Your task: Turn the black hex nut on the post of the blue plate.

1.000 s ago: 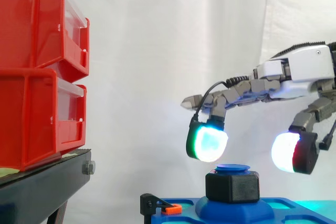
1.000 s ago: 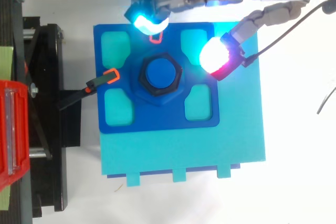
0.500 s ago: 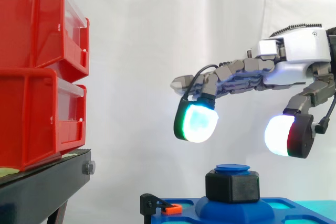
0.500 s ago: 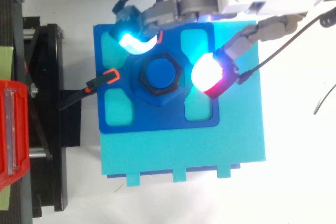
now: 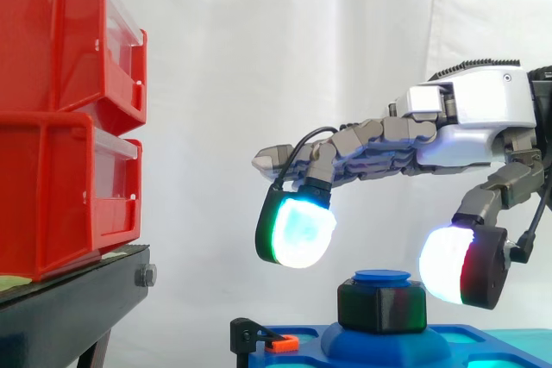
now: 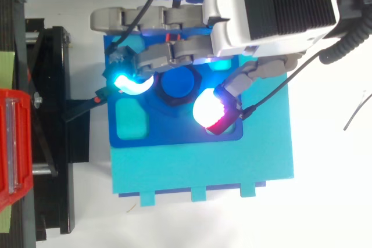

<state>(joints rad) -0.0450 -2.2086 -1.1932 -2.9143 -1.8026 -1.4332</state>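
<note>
1. Since half a second ago the white-and-grey robot hand (image 5: 473, 116) has moved left, and its palm now covers the plate's far edge in the top view.
2. Black hex nut (image 5: 381, 307) sits on the blue round-capped post (image 6: 178, 84) at the centre of the blue square plate (image 6: 174, 136).
3. Hand is spread wide, holding nothing. One glowing pad (image 5: 297, 232) hangs above-left of the nut. The thumb pad (image 5: 447, 266) is just beside its right; contact unclear.
4. Red plastic bins (image 5: 60, 118) are stacked on the black stand (image 5: 73, 303), well apart.

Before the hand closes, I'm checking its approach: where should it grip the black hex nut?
Probably on two opposite side flats of the black hex nut, coming down from above. The post's cap covers its top, the blue plate its underside.
</note>
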